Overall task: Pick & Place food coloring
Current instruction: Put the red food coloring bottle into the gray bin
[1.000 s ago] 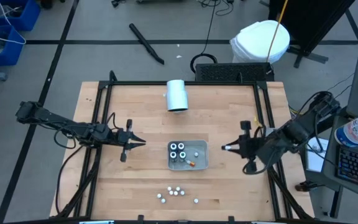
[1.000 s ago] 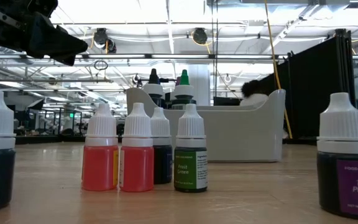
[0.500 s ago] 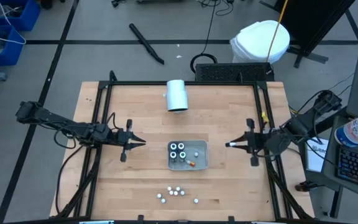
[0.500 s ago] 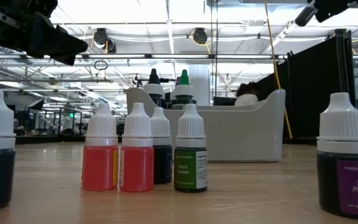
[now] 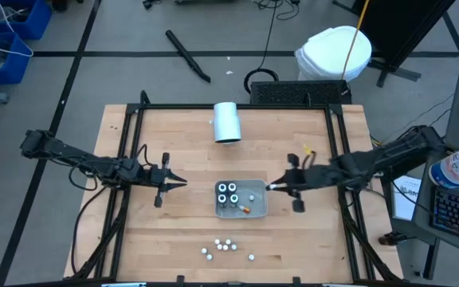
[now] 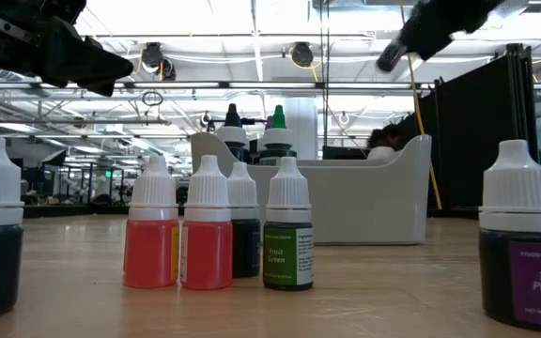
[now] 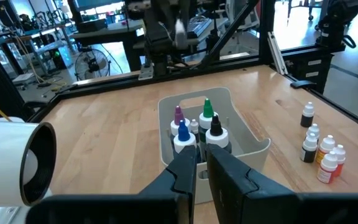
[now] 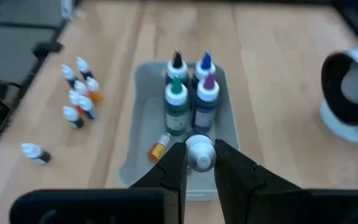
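High view: right end effector gripping a bottle at the tray

High view shows a light wooden table with a black frame filling the middle of the frame. A grey rectangular plastic tray sits slightly below the centre of the picture. Four upright dark-topped food coloring bottles stand in the tray's left half, and one small orange bottle lies on its side near the tray's lower edge. A loose cluster of tiny white-capped bottles stands on the table below the tray, near the bottom edge of the frame. A large white cylinder lies on the table above the tray, well apart from it.

Left end effector hovers left of centre, pointing at the tray but clear of it. Its fingers are set narrow, nearly together, with nothing between them.

Right end effector is positioned at the tray's right rim. In the right wrist view its fingers are closed on a small white-capped bottle, held above the tray's interior.

Low view shows the loose cluster in the left and centre foreground, including red-filled and green-labelled bottles, with a purple-labelled bottle at the right edge and the tray behind them.
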`<state>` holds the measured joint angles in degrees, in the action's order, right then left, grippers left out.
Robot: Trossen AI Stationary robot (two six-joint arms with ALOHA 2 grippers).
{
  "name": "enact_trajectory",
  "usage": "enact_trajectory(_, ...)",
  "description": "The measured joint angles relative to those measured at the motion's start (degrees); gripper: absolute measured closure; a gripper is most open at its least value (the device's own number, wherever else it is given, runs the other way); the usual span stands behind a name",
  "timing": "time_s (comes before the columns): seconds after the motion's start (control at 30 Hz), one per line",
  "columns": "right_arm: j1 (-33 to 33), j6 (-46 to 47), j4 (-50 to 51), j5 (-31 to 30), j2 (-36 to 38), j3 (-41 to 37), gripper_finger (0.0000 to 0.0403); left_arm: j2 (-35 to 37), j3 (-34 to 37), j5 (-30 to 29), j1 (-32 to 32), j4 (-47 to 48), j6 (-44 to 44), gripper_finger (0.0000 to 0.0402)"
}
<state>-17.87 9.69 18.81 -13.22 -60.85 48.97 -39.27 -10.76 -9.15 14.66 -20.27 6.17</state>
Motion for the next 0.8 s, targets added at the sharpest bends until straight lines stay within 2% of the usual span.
enact_trajectory(0.2, 4.47, -2.49, 3.70, 6.07, -11.75, 7.59, 0.0353, 0.00, 0.00, 0.00, 0.00, -0.01, 0.11, 0.0355)
enact_trajectory(0.47, 5.97, -3.45, 14.35, 6.06, -24.84, 19.13, 0.0349, 0.00, 0.00, 0.00, 0.00, -0.02, 0.09, 0.0355)
enact_trajectory(0.8, 5.91, -0.45, 12.09, 6.04, -35.03, 22.76, 0.0346, 0.00, 0.00, 0.00, 0.00, -0.06, 0.04, 0.0355)
